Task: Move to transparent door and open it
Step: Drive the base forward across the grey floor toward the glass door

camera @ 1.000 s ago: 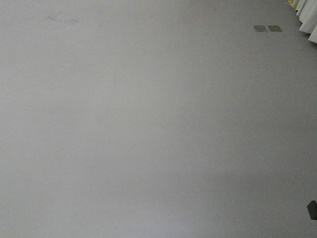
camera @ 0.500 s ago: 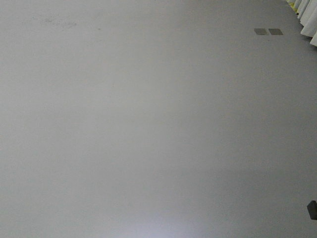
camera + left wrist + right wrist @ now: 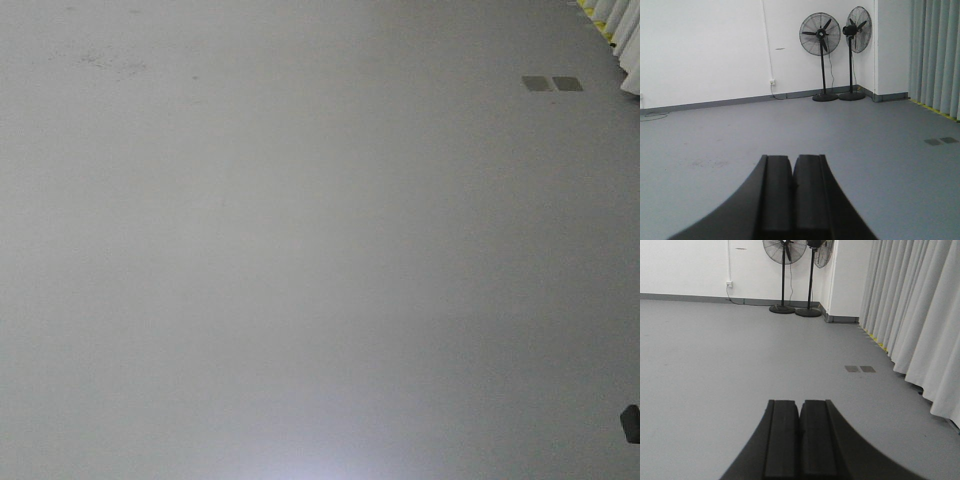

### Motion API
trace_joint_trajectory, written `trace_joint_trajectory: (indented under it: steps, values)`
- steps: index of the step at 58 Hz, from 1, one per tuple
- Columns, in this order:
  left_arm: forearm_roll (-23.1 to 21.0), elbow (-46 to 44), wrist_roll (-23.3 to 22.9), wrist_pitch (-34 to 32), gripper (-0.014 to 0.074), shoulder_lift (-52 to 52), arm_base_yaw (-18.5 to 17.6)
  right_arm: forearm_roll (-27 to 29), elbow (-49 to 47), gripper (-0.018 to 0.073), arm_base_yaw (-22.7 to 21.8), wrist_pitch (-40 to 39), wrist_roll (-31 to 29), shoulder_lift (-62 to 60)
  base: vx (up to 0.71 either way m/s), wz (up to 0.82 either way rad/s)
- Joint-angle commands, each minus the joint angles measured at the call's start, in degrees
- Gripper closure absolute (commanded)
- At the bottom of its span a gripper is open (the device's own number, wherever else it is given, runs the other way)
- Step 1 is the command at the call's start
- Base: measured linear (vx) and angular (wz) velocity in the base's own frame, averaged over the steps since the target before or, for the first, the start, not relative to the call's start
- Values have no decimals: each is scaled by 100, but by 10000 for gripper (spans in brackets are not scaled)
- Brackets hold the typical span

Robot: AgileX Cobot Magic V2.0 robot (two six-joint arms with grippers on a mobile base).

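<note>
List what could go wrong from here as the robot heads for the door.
1. The transparent door shows in no view, only wall, two standing fans and curtains; the robot may be heading wrongly.
2. The curtains hang close on the right; the robot could snag them.
3. The left pincer and right pincer are both shut; either must open before gripping anything.
</note>
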Motion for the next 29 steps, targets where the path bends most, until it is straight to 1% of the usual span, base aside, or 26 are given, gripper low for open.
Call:
trace_joint_trajectory:
  steps: [1,17,29]
  values:
    - [-55,134,-42,-465,602,-15,-23,0,82,567,-16,-478,-37,-61,39,4]
    - [-55,134,-42,-465,602,-15,-23,0,82,567,-16,-478,-37,-61,44,7]
    - [-55,134,-42,-465,602,-15,-23,0,82,567,-16,-478,-37,-61,50,17]
